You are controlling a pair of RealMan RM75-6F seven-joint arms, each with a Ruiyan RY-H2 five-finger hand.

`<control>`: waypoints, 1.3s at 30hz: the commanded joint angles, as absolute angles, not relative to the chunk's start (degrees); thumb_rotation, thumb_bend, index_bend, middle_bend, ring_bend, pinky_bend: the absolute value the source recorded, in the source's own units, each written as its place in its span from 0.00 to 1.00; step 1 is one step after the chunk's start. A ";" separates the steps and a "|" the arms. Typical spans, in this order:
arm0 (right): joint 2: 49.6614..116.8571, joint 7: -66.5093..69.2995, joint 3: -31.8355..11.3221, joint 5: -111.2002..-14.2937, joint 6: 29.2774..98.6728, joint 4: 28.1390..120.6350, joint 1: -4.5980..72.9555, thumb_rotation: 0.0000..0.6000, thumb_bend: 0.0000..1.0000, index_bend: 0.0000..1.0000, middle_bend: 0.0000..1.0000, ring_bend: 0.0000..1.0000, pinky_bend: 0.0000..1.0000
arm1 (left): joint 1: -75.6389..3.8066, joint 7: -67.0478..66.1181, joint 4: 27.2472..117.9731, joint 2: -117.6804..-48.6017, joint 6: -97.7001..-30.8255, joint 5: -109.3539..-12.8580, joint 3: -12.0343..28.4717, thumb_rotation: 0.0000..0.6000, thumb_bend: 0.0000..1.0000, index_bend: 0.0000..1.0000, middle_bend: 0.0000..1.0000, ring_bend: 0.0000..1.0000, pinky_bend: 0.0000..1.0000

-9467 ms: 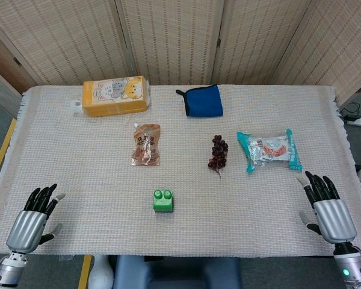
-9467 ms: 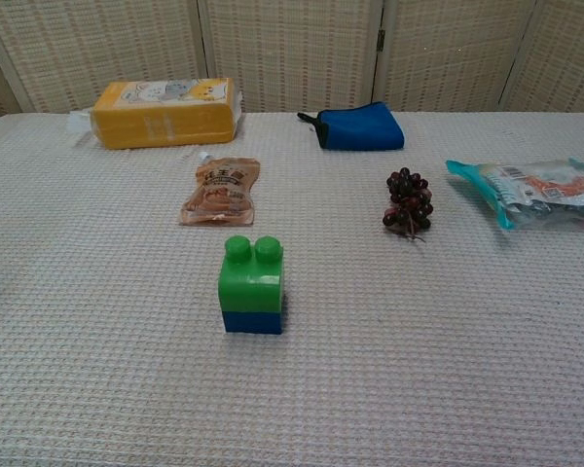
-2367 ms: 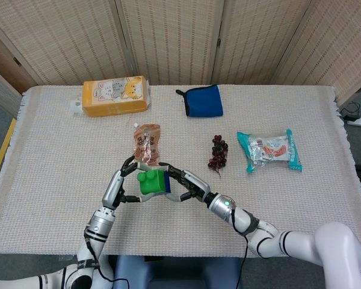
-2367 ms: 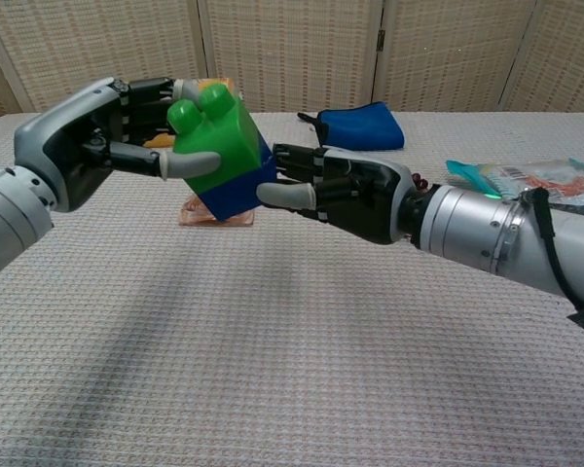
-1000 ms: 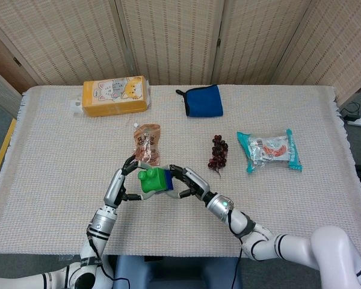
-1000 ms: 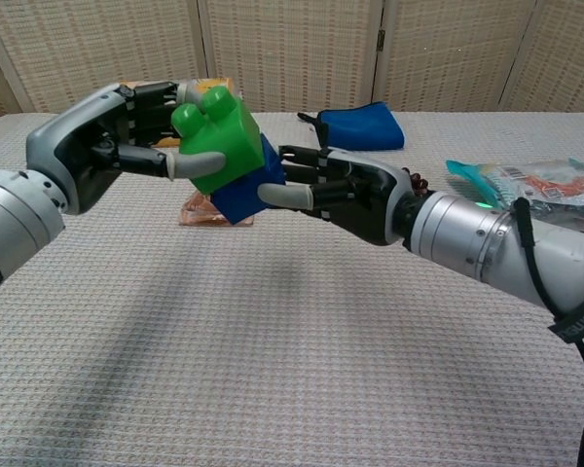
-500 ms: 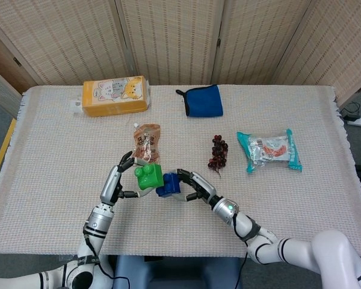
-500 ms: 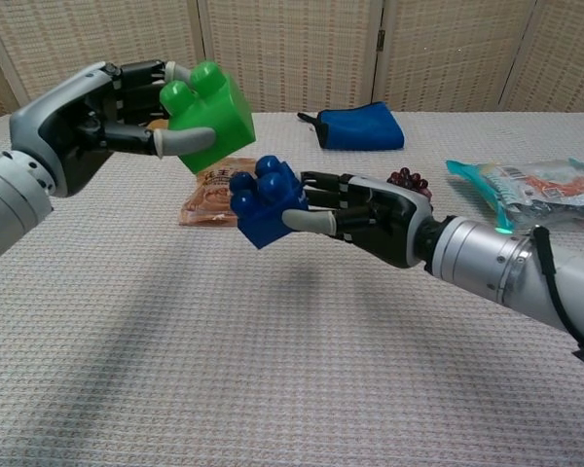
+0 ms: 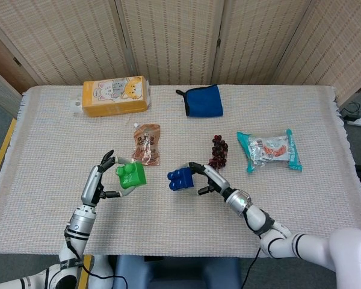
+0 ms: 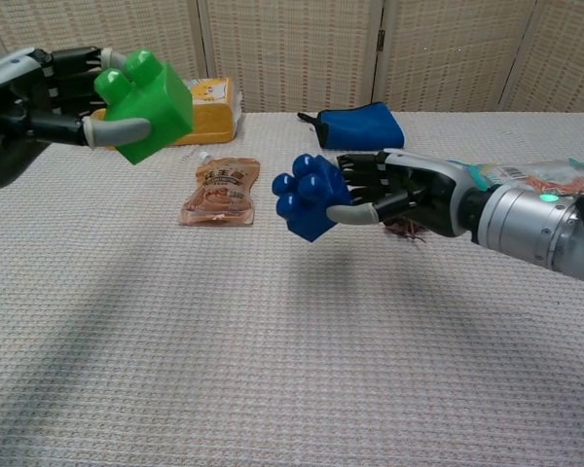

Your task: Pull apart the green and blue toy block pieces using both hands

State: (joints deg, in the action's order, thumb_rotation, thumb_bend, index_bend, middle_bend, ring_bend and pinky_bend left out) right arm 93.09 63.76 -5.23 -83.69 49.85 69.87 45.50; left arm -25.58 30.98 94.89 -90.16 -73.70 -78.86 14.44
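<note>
The green block (image 9: 130, 174) (image 10: 144, 109) is held above the table by my left hand (image 9: 103, 182) (image 10: 49, 97), fingers wrapped around its sides. My right hand (image 9: 208, 179) (image 10: 394, 195) grips the blue block (image 9: 180, 179) (image 10: 308, 207), studs pointing left. The two pieces are apart, with a clear gap between them, both lifted off the cloth.
Behind the blocks lie a brown pouch (image 9: 146, 144), a bunch of dark grapes (image 9: 217, 153), a teal snack packet (image 9: 269, 149), a blue pouch (image 9: 204, 100) and a yellow tissue pack (image 9: 115, 95). The table (image 9: 54, 138) carries a woven beige cloth.
The blocks, joined a second ago, have come apart. My left hand has carried the green piece left and my right hand has drawn the blue piece right, widening the gap.
</note>
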 commanded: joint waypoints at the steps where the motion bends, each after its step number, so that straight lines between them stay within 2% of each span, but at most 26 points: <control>1: 86.69 54.31 -4.41 -80.65 47.25 73.98 44.11 1.00 0.38 0.85 0.40 0.36 0.14 | -23.66 33.47 93.96 -88.74 -75.02 -79.71 12.94 1.00 0.35 0.70 0.87 0.34 0.04; 5: 83.11 46.07 -3.99 -77.41 45.43 75.55 43.06 1.00 0.38 0.85 0.40 0.36 0.14 | -21.86 37.79 91.06 -87.42 -75.65 -81.62 10.44 1.00 0.35 0.69 0.87 0.35 0.11; 10: 80.59 41.39 -3.88 -74.12 42.46 77.45 42.36 1.00 0.38 0.85 0.40 0.36 0.17 | -20.52 42.54 81.84 -90.44 -77.58 -84.73 7.53 1.00 0.35 0.69 0.87 0.36 0.10; 19: 78.18 34.30 -4.71 -71.97 41.57 79.00 41.62 1.00 0.38 0.85 0.38 0.35 0.17 | -20.78 51.69 67.71 -94.38 -74.66 -88.00 2.69 1.00 0.35 0.69 0.87 0.37 0.11; 29: 75.95 31.47 -5.55 -70.54 39.28 81.28 41.02 1.00 0.38 0.83 0.33 0.29 0.17 | -22.04 58.05 58.18 -97.71 -72.54 -89.27 1.09 1.00 0.34 0.69 0.87 0.38 0.11; 39: 73.27 28.63 -5.30 -70.12 37.21 83.29 40.41 1.00 0.38 0.82 0.30 0.27 0.17 | -22.48 64.00 47.18 -103.26 -73.44 -89.98 0.66 1.00 0.34 0.67 0.85 0.35 0.09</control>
